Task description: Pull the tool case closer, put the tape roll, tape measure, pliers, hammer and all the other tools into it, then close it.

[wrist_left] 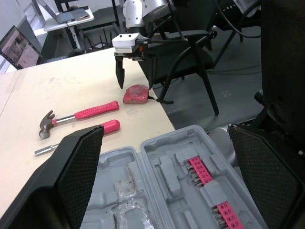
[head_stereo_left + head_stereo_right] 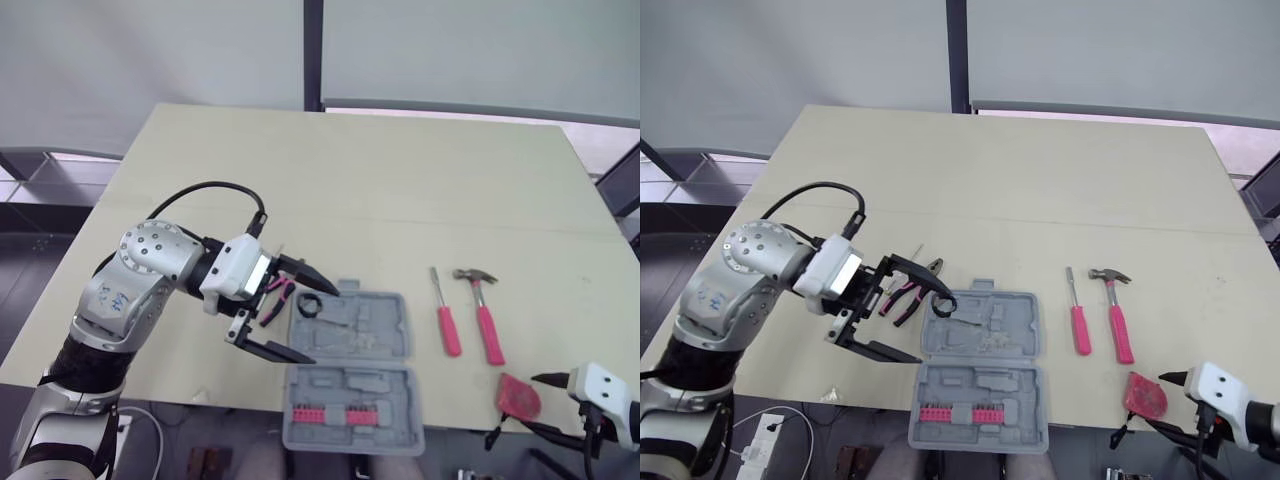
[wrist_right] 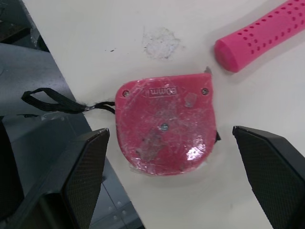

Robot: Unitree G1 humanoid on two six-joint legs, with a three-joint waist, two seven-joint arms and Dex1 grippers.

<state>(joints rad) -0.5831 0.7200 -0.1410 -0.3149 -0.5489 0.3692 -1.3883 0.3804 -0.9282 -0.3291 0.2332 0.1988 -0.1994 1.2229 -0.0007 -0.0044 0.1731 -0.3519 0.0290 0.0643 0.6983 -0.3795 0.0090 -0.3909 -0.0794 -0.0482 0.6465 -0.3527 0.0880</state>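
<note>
- Progress: the tool case is judged already pulled in. It lies open at the near edge of the surface, near the middle, and its near half projects over that edge.
- One item is taken as packed: the tape roll, a small black ring, is seen in the far left corner of the case.
- The pliers, with pink handles, lie on the surface just beside the left edge of the case, not yet inside.
- The screwdriver and hammer, both with pink handles, lie side by side to the right of the case, apart from it.
- The tape measure, pink with a black wrist strap, lies by the near edge towards the right corner.
- Left to do, as judged: five tools to load, counting a thin one beside the pliers, then the lid to be closed.
- Case appearance: grey moulded plastic with shaped recesses in both halves; a row of pink bits is seated in the near half.
- Left gripper: jaws spread wide, nothing held. It hangs over the left end of the case, with its jaw tips well clear of the tape roll.
- Right gripper: jaws wide open and empty, set either side of the tape measure without touching it. A grasp there is judged the likely next step.
</note>
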